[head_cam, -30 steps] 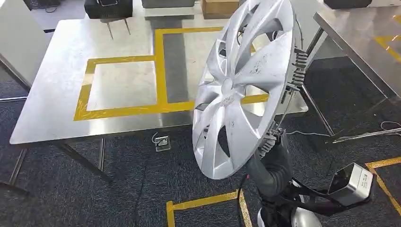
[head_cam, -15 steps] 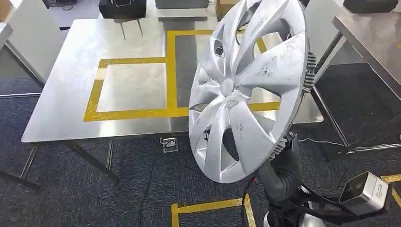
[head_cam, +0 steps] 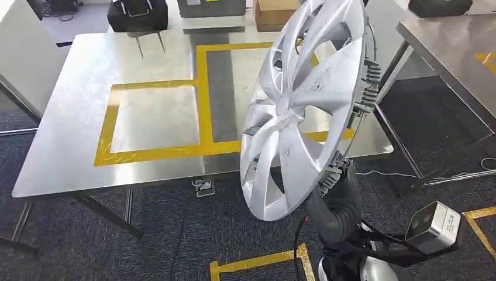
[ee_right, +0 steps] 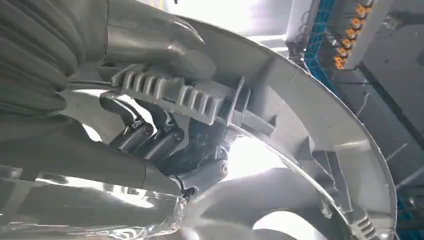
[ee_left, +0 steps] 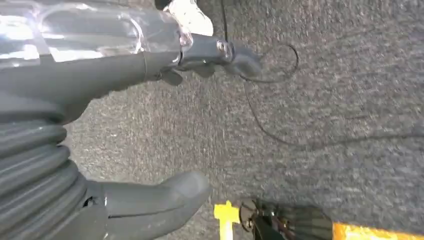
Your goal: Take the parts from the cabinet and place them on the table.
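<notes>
At the right hand (ee_right: 150,125), thumb and fingers clamp the rim of the hubcap (head_cam: 304,111); the right wrist view shows the thumb lying over the outer edge and the dark fingers (ee_right: 145,137) hooked behind a ribbed clip on the inner side. The hubcap stands nearly upright above the hand, face toward the head camera, tilted slightly away at the top. It touches nothing else.

Beyond the hand and to its left lies the table (head_cam: 70,117), a steel top marked with yellow tape (head_cam: 202,93) into rectangular zones. The hubcap's upper half overlaps the table's near right corner in the head view, but the part hangs over carpet, not yet over the top.

Step in hand, by judgement: carry phase; the part is out of the cabinet and being brought to the table. The next move calls for advancing the hand forward and left over a taped zone, laying the hubcap flat, then releasing the rim.

The left hand (ee_left: 150,205) hangs over carpet; its fingers are spread and hold nothing.

Containers: a black case (head_cam: 137,13) and a cardboard box (head_cam: 275,10) sit beyond the table's far edge; contents cannot be seen.
</notes>
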